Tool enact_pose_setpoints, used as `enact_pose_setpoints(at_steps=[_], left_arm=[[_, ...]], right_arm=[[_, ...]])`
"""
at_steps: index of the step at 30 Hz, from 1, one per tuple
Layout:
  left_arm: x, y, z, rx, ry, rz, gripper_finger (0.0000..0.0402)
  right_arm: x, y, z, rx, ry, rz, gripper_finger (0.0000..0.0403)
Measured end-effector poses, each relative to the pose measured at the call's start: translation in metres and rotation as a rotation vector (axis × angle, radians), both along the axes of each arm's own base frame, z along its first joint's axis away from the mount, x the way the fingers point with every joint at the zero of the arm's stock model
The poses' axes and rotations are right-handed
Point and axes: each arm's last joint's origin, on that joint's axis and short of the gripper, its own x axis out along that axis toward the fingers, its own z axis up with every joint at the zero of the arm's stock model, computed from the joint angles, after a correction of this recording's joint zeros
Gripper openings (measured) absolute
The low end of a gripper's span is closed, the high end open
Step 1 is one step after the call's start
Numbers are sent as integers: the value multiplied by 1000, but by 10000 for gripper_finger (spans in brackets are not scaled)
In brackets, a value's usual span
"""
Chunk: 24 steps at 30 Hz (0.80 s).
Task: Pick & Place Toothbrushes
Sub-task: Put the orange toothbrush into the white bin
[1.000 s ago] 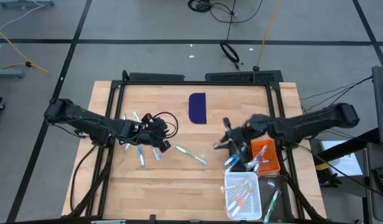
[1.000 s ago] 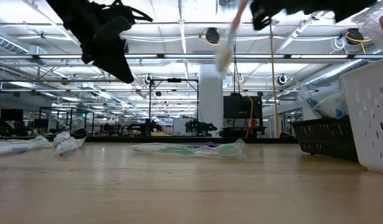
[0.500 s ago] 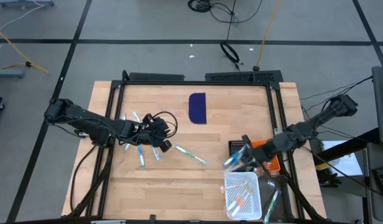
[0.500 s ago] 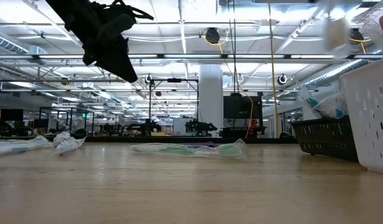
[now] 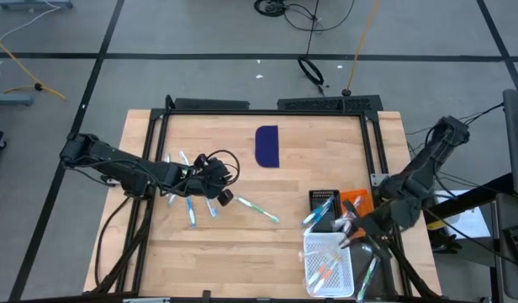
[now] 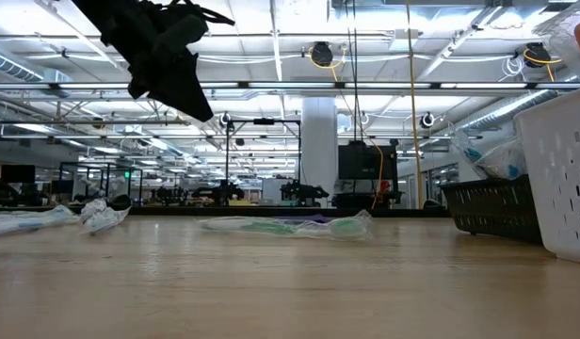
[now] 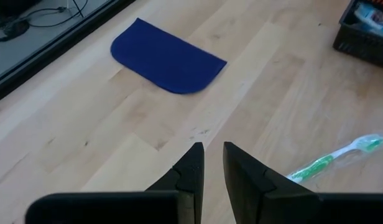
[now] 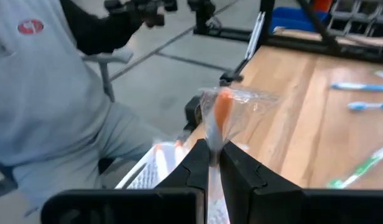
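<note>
Wooden table first, and I'll place everything off the white basket at its near right corner. Right gripper hangs just over that basket, jaws pinched shut on a wrapped orange toothbrush, probably lined up to drop it in. Left gripper hovers well left of the basket above the loose toothbrushes, jaws a small gap apart and empty, with a green toothbrush lying between it and the basket, likely next.
</note>
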Motion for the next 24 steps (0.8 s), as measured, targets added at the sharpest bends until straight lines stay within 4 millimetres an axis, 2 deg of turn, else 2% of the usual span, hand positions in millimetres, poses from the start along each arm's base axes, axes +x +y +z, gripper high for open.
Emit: enact_pose_setpoints(at_steps=[8,18,24], left_arm=[[0,0,1,-3,-9,1,63],[1,0,2,-6,-23,1,63],[1,0,2,-6,-23,1,63]], right_arm=[[-10,13,-4,-49,77,66,13],[-7,20,-26,-154,217,48,13],[-6,21,-29,-169,228,48,15]])
